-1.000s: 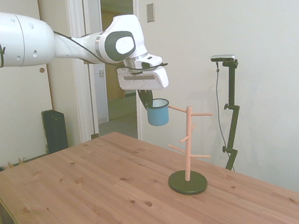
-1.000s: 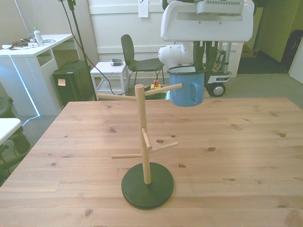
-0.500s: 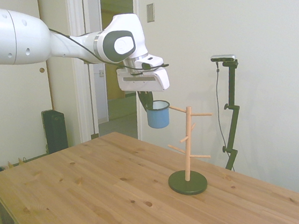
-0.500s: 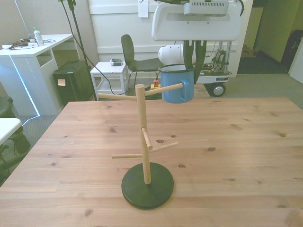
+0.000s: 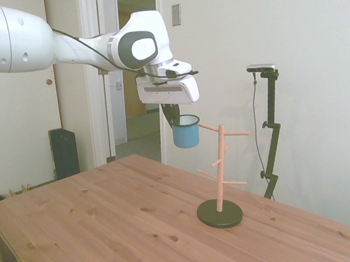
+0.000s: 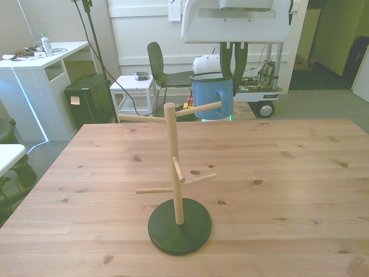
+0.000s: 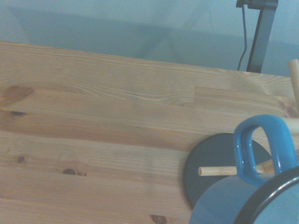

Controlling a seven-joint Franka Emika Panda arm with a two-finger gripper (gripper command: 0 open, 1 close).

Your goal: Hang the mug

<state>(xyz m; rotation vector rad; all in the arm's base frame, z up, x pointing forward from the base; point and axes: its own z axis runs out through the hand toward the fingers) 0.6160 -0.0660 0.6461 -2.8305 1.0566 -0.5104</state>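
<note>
The gripper [image 6: 233, 68] hung high over the table [image 6: 300, 190], its two dark fingers [image 6: 241, 57] clamped on the rim of the mug [image 6: 210, 96]. The mug was up in the air, upright, well clear of the tabletop, level with the top pegs of the stand [image 6: 176, 173]. In the front view its handle [image 6: 226, 103] sat right at the tip of the upper peg pointing to that view's right; whether the peg was through the loop could not be told from there. From the side the mug [image 5: 185, 131] hung just beside the stand's [image 5: 221, 187] top, on the arm's side. The wrist camera looked down past the blue handle [image 7: 259, 144] onto the stand's dark round base [image 7: 212, 161], with a peg tip showing near the loop. The stand stood toward the table's edge nearest the front camera, on its dark base [image 6: 180, 229].
</note>
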